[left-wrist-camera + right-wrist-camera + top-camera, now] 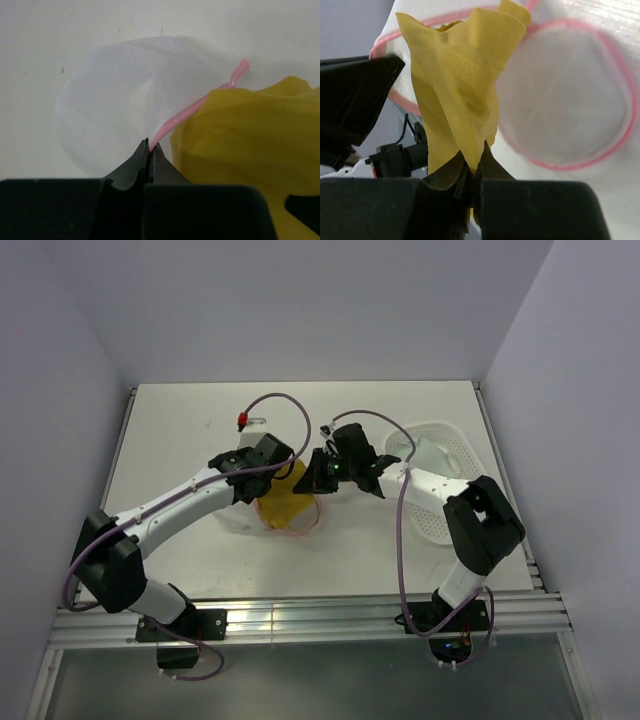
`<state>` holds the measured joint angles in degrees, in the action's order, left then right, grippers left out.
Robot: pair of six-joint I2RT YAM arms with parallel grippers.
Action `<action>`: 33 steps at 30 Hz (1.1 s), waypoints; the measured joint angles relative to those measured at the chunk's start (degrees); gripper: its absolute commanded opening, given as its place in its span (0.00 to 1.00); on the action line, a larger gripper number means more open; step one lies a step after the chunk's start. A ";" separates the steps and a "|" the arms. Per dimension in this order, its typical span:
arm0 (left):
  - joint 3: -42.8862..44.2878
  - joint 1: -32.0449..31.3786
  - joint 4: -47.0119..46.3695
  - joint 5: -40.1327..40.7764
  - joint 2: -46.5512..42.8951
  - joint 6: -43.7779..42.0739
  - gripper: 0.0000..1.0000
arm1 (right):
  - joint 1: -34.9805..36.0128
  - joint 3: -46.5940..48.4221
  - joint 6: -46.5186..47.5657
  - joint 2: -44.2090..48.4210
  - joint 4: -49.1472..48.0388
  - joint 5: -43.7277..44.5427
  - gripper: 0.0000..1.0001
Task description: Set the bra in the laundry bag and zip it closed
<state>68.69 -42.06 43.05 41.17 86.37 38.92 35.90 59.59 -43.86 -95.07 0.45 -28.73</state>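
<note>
2 grippers, both clamped. Left gripper [149,146] pinches the pink rim [180,117] of the laundry bag [115,105] right at its fingertips; the mesh body fans out ahead and left of the tips. Right gripper [477,152] grips the bra [460,85] by a thin fold. The rest of it bunches up ahead of the fingertips, with the bag's ring just beyond and to the right. Bra looks not yet inside.

Risks:
- Thin pinch on soft fabric, so the bra may slip out on the push.
- Bra bunches wide and can snag the rim, folding the mouth shut.
- Left hold is 1 small bite; a hard tug likely pulls it free or drags the bag.
- Fabric left over the rim would jam the zip.
</note>
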 measured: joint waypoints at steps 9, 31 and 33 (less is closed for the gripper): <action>-6.93 -0.20 -10.16 -8.98 -8.79 -3.34 0.00 | 1.66 0.11 -0.28 -2.49 -1.97 -3.58 0.00; -17.84 0.04 -24.65 -31.32 -19.98 -3.06 0.00 | 5.49 0.17 -15.96 -10.56 -22.01 -5.05 0.00; -18.45 -0.15 -24.52 -32.68 -21.68 -2.60 0.00 | 5.40 -0.83 -18.38 -10.86 -24.90 -4.57 0.00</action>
<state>50.24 -42.22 18.52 8.49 64.69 36.32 41.30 58.76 -62.24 -105.93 -24.45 -33.30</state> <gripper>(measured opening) 0.023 0.066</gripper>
